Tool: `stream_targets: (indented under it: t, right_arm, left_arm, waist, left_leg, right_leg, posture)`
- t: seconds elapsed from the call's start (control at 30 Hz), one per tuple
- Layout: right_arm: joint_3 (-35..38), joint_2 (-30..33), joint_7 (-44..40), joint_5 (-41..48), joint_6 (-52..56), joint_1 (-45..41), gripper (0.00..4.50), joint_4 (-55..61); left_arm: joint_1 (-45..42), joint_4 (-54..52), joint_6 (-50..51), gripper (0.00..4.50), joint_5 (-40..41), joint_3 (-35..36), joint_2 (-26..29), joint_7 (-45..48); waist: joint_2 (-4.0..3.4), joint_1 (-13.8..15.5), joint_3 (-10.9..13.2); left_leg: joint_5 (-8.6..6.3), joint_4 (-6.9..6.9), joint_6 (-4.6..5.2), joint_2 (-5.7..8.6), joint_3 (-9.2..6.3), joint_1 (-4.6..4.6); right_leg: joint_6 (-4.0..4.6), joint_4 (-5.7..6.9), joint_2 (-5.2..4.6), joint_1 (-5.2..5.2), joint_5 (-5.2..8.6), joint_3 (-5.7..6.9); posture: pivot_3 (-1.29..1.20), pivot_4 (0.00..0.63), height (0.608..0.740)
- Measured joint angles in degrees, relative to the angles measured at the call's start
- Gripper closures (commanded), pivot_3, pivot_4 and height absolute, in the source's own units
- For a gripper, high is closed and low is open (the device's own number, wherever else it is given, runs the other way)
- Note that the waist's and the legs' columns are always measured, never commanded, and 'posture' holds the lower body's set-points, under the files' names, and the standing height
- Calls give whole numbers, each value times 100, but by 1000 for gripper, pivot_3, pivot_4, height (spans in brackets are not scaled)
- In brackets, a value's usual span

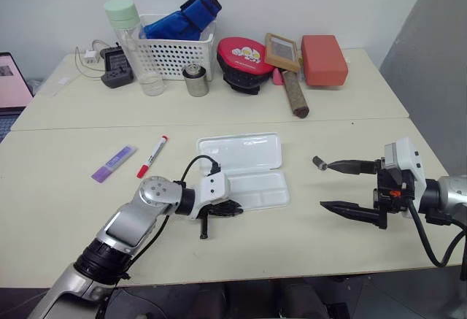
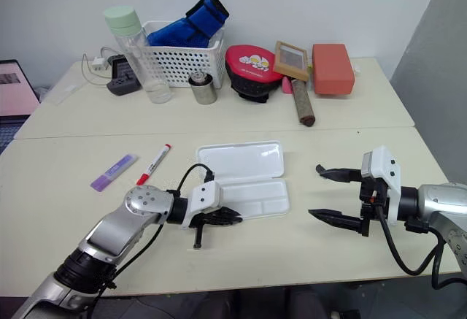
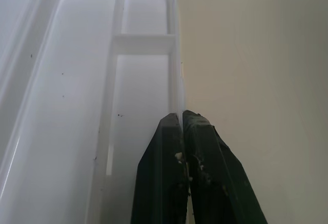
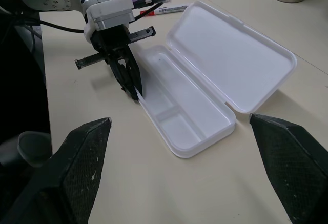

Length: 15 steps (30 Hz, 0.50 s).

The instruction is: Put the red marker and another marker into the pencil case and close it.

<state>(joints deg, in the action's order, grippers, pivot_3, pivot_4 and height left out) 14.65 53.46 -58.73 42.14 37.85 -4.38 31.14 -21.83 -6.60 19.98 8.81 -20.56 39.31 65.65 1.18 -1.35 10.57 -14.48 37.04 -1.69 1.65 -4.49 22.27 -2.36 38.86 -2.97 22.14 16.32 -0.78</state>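
Flat white plastic pencil case (image 1: 244, 169) lies open mid-table; left gripper (image 1: 232, 208), fingers pressed together, pinches its near rim. Red-capped white marker (image 1: 152, 156) and lilac marker (image 1: 113, 163) lie left. Right gripper (image 1: 350, 186) hangs spread.

White pencil case (image 1: 244, 169), red-capped red marker (image 1: 152, 155)

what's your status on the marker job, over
Left gripper jaws shut on the pencil case near rim; right gripper open, empty. Case open, empty. Red marker and purple marker on table, nothing blocking.
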Motion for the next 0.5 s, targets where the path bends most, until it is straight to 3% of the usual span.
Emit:
stream_targets:
  t: [0.5]
  right_arm:
    - [0, -2, 26, -4, -2, 103, 0, 5]
  left_arm:
    - [-248, 493, -537, 4468, -85, -4, 31, 577]
  waist:
    - [0, -9, 0]
  left_leg:
    - [0, 0, 0, 0, 0, 0]
  right_leg:
    - [0, 1, 0, 0, 0, 0]
  posture:
    - [0, 150, 740]
